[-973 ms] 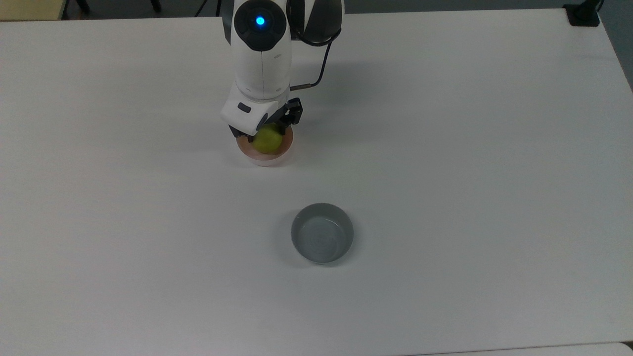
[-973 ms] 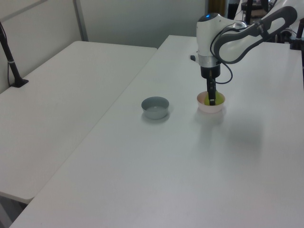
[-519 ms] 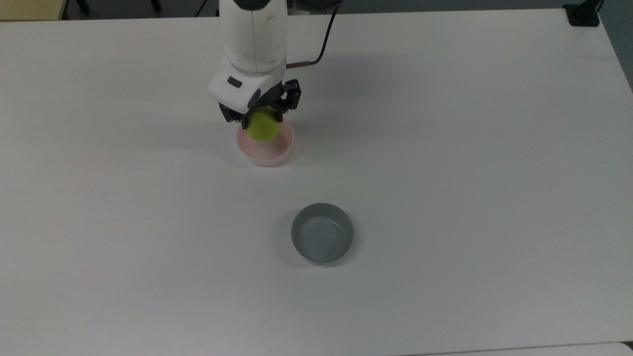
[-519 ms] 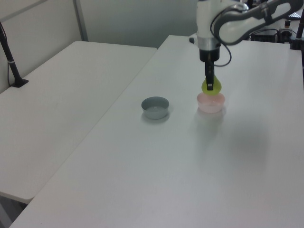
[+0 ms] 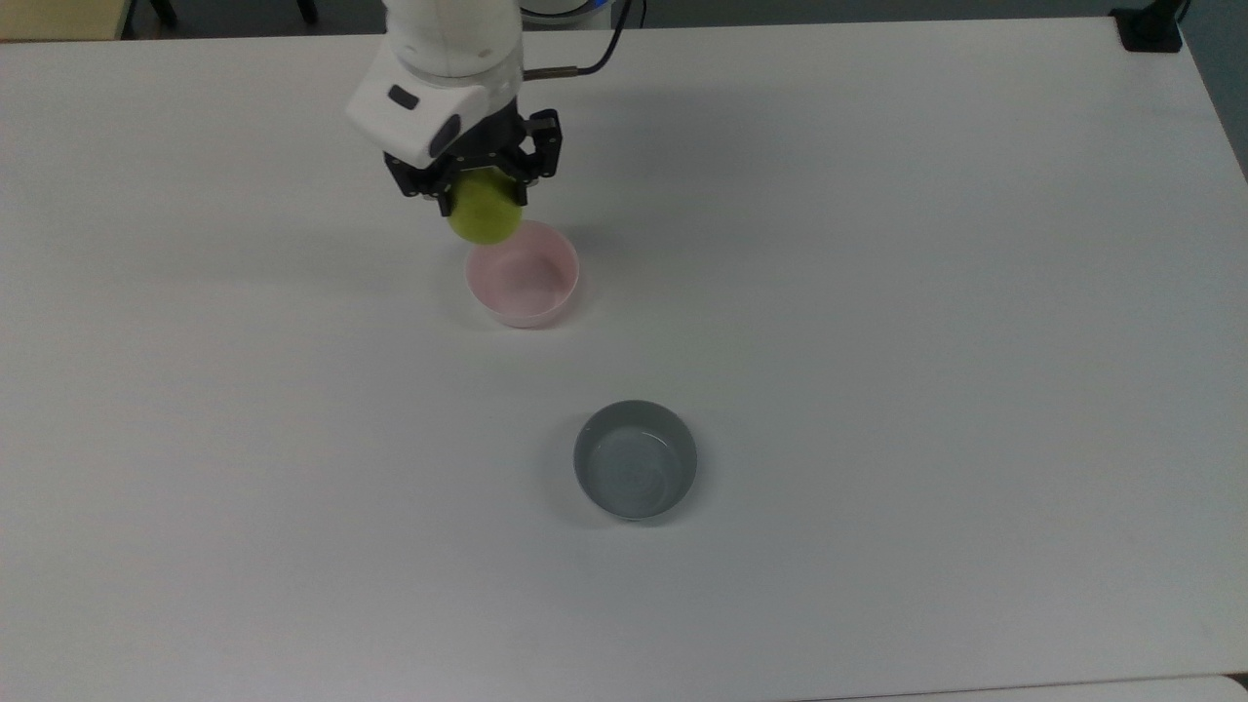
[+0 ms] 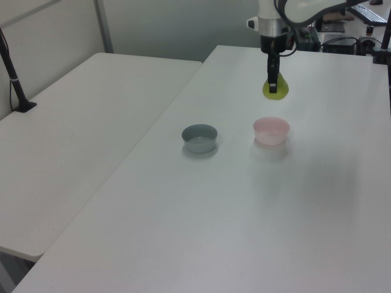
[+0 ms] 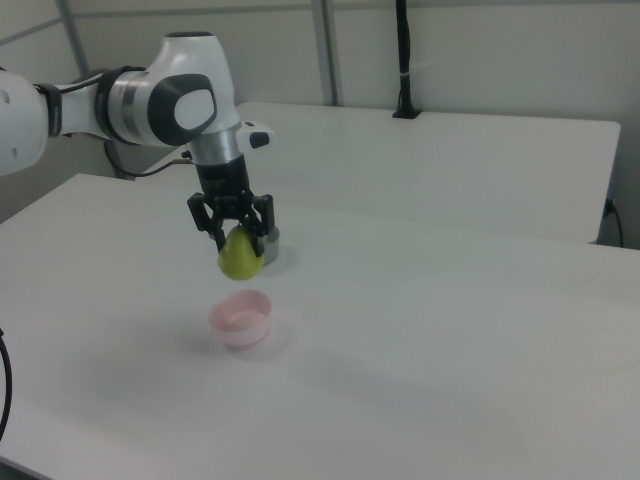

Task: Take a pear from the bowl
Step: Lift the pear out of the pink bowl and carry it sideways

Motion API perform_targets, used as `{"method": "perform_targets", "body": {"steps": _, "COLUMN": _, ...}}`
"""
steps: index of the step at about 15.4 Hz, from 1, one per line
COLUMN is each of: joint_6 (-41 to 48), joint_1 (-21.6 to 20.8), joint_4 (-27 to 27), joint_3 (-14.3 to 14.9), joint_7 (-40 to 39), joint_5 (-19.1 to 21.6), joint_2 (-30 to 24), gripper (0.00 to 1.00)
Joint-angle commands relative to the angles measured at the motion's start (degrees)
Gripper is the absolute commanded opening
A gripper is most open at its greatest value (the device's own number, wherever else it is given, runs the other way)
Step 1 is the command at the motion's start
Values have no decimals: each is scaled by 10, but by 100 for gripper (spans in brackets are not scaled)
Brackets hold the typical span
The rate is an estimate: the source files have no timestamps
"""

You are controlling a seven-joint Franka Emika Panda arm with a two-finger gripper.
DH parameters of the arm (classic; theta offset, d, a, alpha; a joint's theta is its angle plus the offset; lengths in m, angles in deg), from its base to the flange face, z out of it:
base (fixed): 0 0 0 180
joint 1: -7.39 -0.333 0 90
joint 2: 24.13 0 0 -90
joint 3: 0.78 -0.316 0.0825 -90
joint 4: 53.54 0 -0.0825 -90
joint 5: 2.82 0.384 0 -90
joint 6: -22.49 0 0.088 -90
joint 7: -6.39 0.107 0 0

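The yellow-green pear (image 5: 484, 216) (image 6: 274, 90) (image 7: 239, 256) hangs in the air, with my gripper (image 5: 479, 198) (image 6: 273, 84) (image 7: 238, 235) shut on its upper part. The pale pink bowl (image 5: 523, 274) (image 6: 271, 130) (image 7: 241, 316) stands empty on the white table (image 5: 877, 292), well below the pear. In the top view the pear overlaps the bowl's upper left rim. In the right view the fruit hangs clear above the bowl.
A grey bowl (image 5: 635, 460) (image 6: 200, 137) sits empty on the table, toward the top view's lower middle; in the right view it peeks out behind the pear (image 7: 268, 240). A second white table (image 6: 79, 122) adjoins in the left view.
My gripper has risen with the pear, lifting it out of the pink bowl and well above it. The bowl is left empty and has not moved.
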Motion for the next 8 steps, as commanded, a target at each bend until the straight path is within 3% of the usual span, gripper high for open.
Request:
{"method": "perform_targets", "body": {"steps": 1, "joint_6": 4, "joint_1": 17, "joint_4": 9, "joint_3": 22, "joint_7": -10, "joint_5": 2, "joint_2": 10, "gripper": 49}}
{"method": "perform_targets", "body": {"steps": 5, "joint_6": -38, "joint_1": 25, "joint_4": 9, "joint_3": 69, "joint_7": -49, "joint_5": -1, "joint_2": 25, "gripper": 49}}
{"method": "perform_targets", "body": {"steps": 8, "joint_6": -66, "joint_1": 42, "joint_4": 8, "joint_3": 74, "joint_7": -57, "joint_5": -2, "joint_2": 41, "gripper": 49}}
